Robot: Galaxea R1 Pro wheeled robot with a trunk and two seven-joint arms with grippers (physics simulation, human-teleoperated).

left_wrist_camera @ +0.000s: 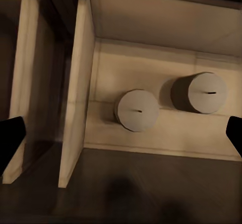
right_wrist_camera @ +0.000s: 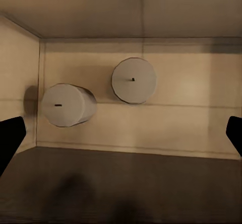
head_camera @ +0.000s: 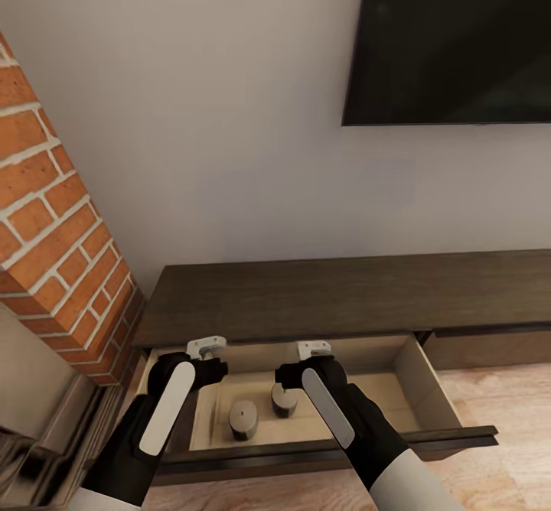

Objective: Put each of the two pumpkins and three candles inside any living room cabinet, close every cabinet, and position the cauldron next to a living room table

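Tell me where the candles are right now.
In the head view, two short grey cylindrical candles stand side by side on the floor of the open light-beige drawer of the long dark-brown wooden cabinet, near its left end.

Living room: wall television [head_camera: 451,37], cabinet [head_camera: 337,297]

Two candles [head_camera: 243,419] [head_camera: 283,400], one cabinet [head_camera: 344,297]

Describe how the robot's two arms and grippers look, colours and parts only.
Both arms are matte black with a long white oval panel along the forearm, turning white toward the elbow. The left gripper and right gripper end in black fingers, with pale grey-white pieces on black wrists. In the wrist views the fingertips show as black wedges.
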